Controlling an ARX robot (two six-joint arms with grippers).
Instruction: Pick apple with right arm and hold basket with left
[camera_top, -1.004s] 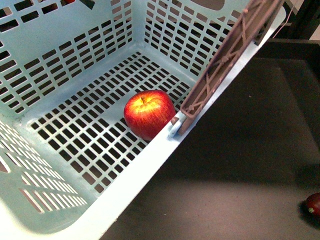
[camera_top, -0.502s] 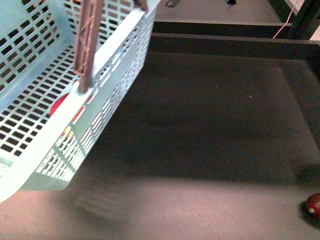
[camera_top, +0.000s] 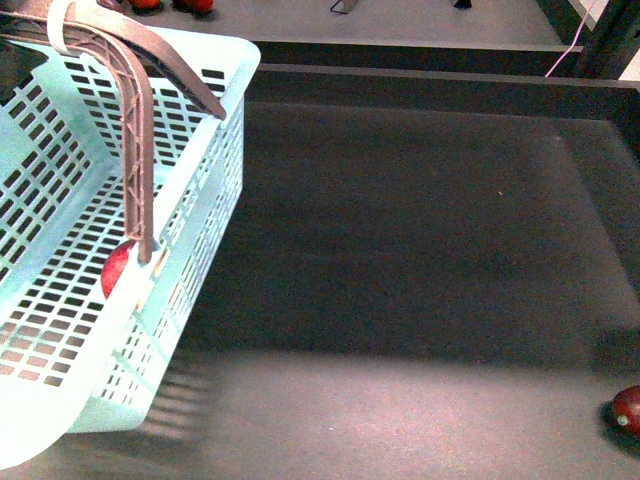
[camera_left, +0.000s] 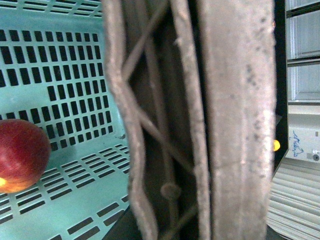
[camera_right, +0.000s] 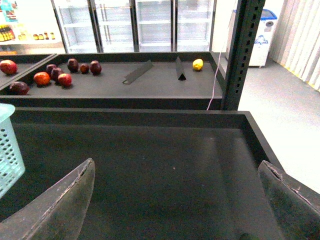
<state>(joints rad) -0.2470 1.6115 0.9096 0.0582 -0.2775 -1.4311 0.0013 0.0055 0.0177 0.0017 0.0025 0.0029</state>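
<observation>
The mint basket (camera_top: 60, 300) hangs tilted at the left of the front view, its brown handles (camera_top: 135, 130) raised. The red apple (camera_top: 115, 270) lies inside it, only a sliver showing past the near wall. In the left wrist view the handle (camera_left: 200, 120) fills the frame close up, with the apple (camera_left: 20, 155) on the basket's slotted floor (camera_left: 75, 75) behind it. My left gripper is shut on the handle, and its fingers do not show. My right gripper (camera_right: 175, 205) stands open over the dark table with nothing between its fingers, and a corner of the basket (camera_right: 7, 150) is far off to one side.
A small dark maroon fruit (camera_top: 628, 408) lies at the table's front right. The dark table (camera_top: 420, 250) has a raised back edge. Behind it a shelf holds several red fruits (camera_right: 50, 75) and a lemon (camera_right: 198, 64). A black post (camera_right: 245, 55) stands at the table's corner.
In the front view the basket has swung from filling the frame to the left edge. Its handles now stand up, and the apple has gone mostly out of sight behind the wall.
</observation>
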